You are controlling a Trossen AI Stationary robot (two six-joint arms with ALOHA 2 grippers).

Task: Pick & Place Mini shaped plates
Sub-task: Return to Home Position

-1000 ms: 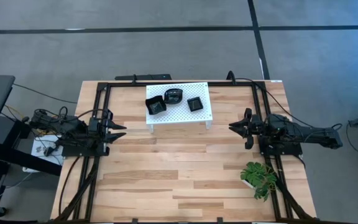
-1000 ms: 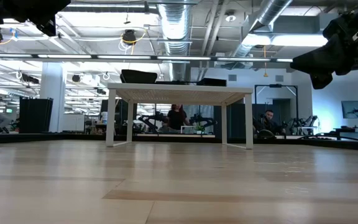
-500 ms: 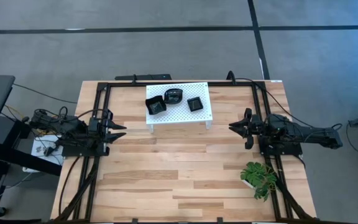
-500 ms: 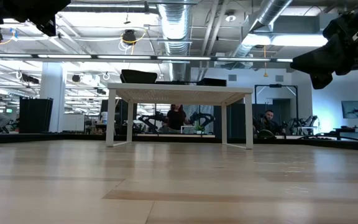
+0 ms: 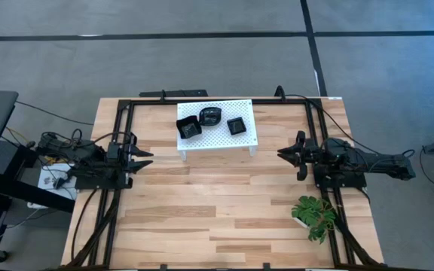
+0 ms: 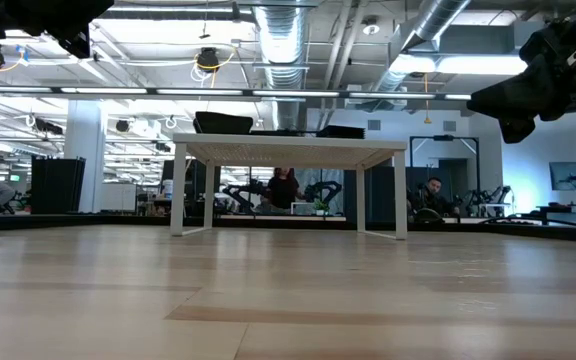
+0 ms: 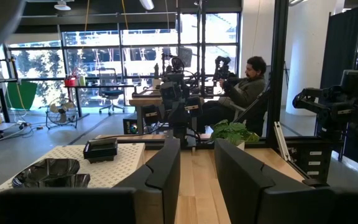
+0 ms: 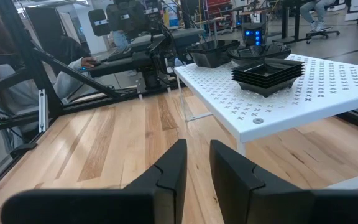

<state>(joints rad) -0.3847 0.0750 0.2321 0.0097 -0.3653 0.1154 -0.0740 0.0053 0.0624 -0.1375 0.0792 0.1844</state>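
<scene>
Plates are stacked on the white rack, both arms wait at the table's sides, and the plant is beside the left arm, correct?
No: the high view shows the plant beside the right arm, not the left arm. The plates and rack are as stated.

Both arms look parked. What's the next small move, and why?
Probably none: leave both arms parked. The left claw and right claw sit open and empty at the table's sides. Three plate stacks rest on the white rack, and no loose plate shows elsewhere.
</scene>
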